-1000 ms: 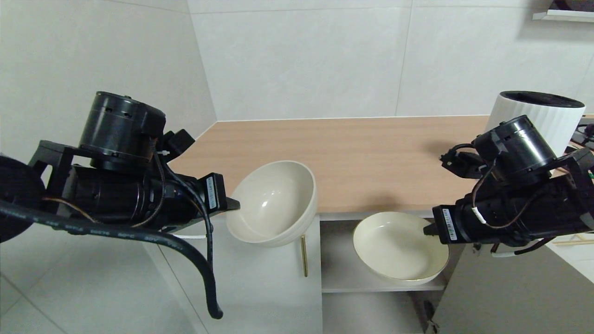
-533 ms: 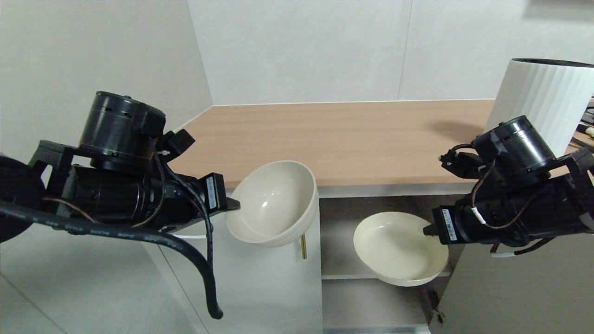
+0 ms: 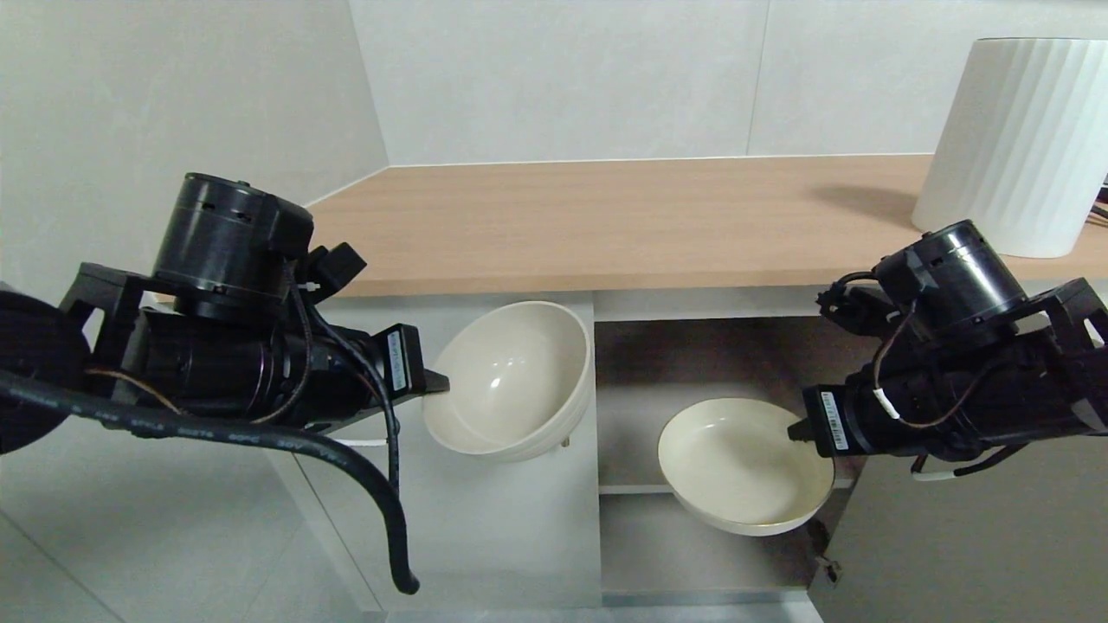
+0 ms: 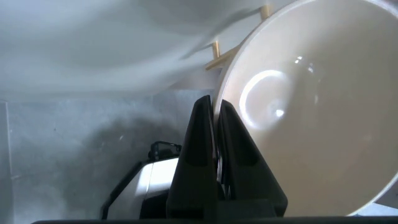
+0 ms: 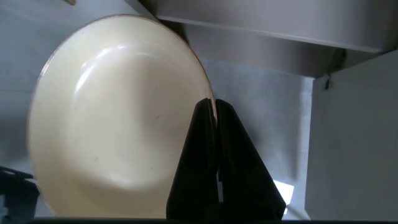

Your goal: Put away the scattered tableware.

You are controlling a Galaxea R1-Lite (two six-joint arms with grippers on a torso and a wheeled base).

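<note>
Seen from the head view, the left hand (image 3: 440, 381) holds a deep cream bowl (image 3: 511, 381) by its near rim. The bowl hangs in the air below the front edge of the wooden table (image 3: 606, 216), in front of a closed white cabinet door (image 3: 485, 536), and is tipped so its opening faces up and toward the left arm. The right hand (image 3: 795, 426) holds a shallow cream dish (image 3: 740, 463) by the rim on its own side. The dish is nearly level in front of the open cabinet compartment (image 3: 692, 363), and its body overlaps the front edge of the inner shelf (image 3: 628, 489). Whether its far rim has passed the cabinet front cannot be told. A tall white ribbed cylinder (image 3: 1021, 138) stands on the table, well apart from both dishes.

The wrist views make the grips plain. In the left wrist view the left hand (image 4: 214, 102) has its two black fingers drawn narrow, pinching the deep cream bowl (image 4: 311, 106) with the rim between them. A brass handle (image 4: 239, 43) shows beyond the bowl's edge; from the head view the bowl hides nearly all of it. In the right wrist view the right hand (image 5: 214, 106) is likewise clamped narrow on the rim of the shallow cream dish (image 5: 118, 106), and a swung-open door panel (image 5: 354, 143) stands just beside it.
</note>
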